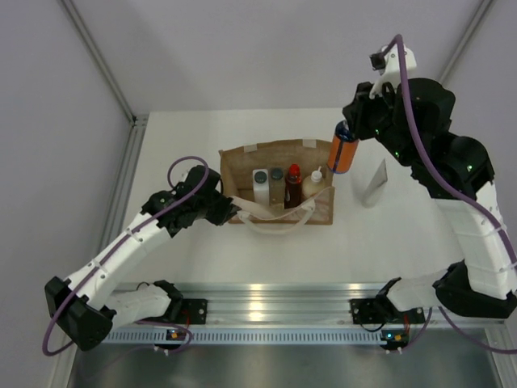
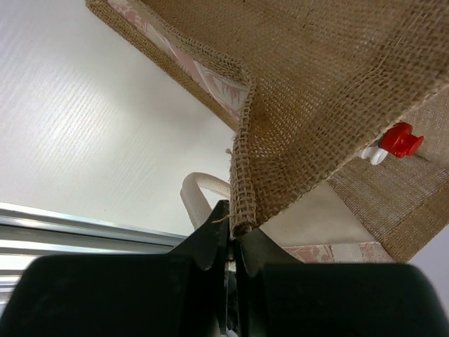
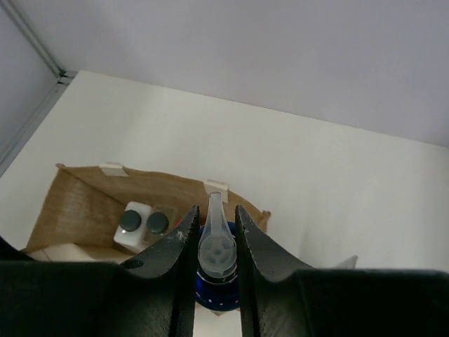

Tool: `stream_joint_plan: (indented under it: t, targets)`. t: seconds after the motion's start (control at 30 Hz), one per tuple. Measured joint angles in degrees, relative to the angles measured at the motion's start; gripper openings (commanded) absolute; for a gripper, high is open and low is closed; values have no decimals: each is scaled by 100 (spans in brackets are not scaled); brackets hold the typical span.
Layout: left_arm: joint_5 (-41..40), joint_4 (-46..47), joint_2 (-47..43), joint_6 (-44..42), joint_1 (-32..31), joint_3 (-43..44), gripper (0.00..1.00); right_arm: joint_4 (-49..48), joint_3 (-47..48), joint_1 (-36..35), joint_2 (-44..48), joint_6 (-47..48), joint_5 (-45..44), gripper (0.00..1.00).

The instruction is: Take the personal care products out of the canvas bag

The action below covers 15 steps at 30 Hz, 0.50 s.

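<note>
Right hand (image 3: 215, 212) is pinching the smooth, cylindrical orange bottle (image 1: 343, 155) at its dark cap, above the right end of the coarse-woven canvas bag (image 1: 242, 166). Left hand (image 2: 235, 228) is clamping the bag's frayed rim. Four more are standing inside: white squarish bottle (image 1: 261, 187), clear bottle (image 1: 277, 184), red bottle (image 1: 294, 186), cream bottle (image 1: 316, 179).

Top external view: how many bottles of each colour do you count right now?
orange bottle: 1
red bottle: 1
cream bottle: 1
clear bottle: 1
white bottle: 1
Total: 5
</note>
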State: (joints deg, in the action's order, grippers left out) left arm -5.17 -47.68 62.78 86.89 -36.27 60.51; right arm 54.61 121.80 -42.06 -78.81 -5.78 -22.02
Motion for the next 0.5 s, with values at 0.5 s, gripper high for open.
stream_joint_plan:
  t: [0.5]
  targets:
    - [85,-33,125,-24,0,24,0,-723,-3545,1375,1840,-310,-83,0]
